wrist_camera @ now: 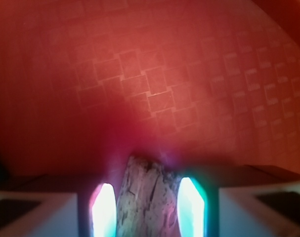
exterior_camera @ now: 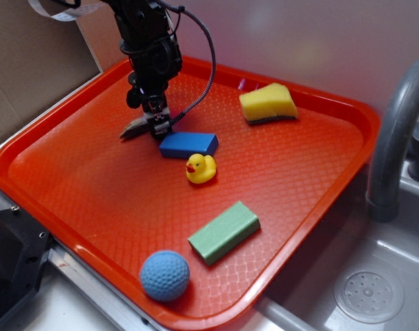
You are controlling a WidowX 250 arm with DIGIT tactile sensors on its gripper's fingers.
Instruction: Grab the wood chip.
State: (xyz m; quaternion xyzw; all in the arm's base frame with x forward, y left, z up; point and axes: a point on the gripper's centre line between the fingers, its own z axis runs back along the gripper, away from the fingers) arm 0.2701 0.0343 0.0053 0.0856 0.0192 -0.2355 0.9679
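Note:
The wood chip (exterior_camera: pixel 134 128) is a rough brown-grey sliver lying at the back left of the red tray (exterior_camera: pixel 78 200), just left of the blue block (exterior_camera: pixel 188 145). My gripper (exterior_camera: pixel 157 127) is down at tray level over the chip's right end. In the wrist view the chip (wrist_camera: pixel 146 190) fills the gap between my two glowing fingertips (wrist_camera: pixel 104 210), touching both pads. My gripper (wrist_camera: pixel 148 200) is shut on the chip. The chip's near end runs out of the wrist view's bottom edge.
On the tray are a yellow rubber duck (exterior_camera: pixel 201 168), a green block (exterior_camera: pixel 223 232), a blue golf ball (exterior_camera: pixel 164 275) near the front rim and a yellow sponge (exterior_camera: pixel 268 103) at the back. A grey faucet (exterior_camera: pixel 392 148) and sink (exterior_camera: pixel 368 293) are at the right.

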